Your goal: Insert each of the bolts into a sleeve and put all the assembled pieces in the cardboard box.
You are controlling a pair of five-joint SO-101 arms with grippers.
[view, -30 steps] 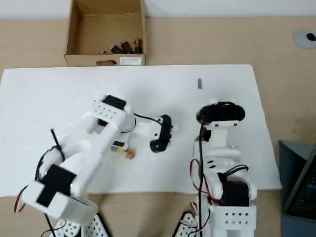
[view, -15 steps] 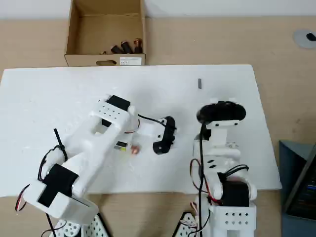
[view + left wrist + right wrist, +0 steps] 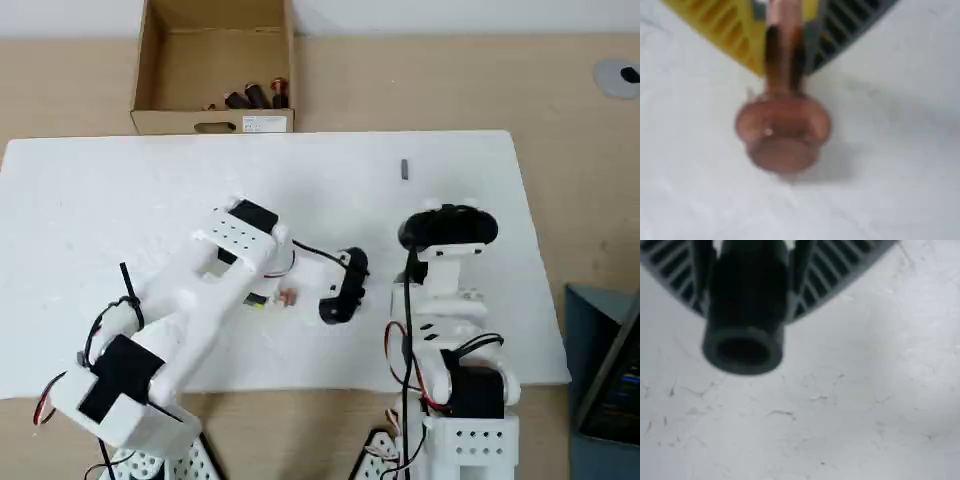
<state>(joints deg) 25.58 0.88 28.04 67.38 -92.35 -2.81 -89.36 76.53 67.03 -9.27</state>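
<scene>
1. The left gripper [image 3: 785, 35] pinches a copper bolt [image 3: 782, 131] by its stem — head out, low over the white mat [image 3: 100, 200].
2. The right gripper [image 3: 746, 270] squeezes a black sleeve [image 3: 743, 347], hole facing out.
3. To join them well, line the bolt up with the hole first — then push slowly and straight.
4. Hold both tight so nothing slips.
5. Some pieces [image 3: 255, 96] lie in the box [image 3: 210, 122], well apart from both grippers.

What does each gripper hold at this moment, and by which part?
The left gripper holds a copper bolt by its shank, head free. The right gripper holds a black sleeve by its body, open end free.
</scene>
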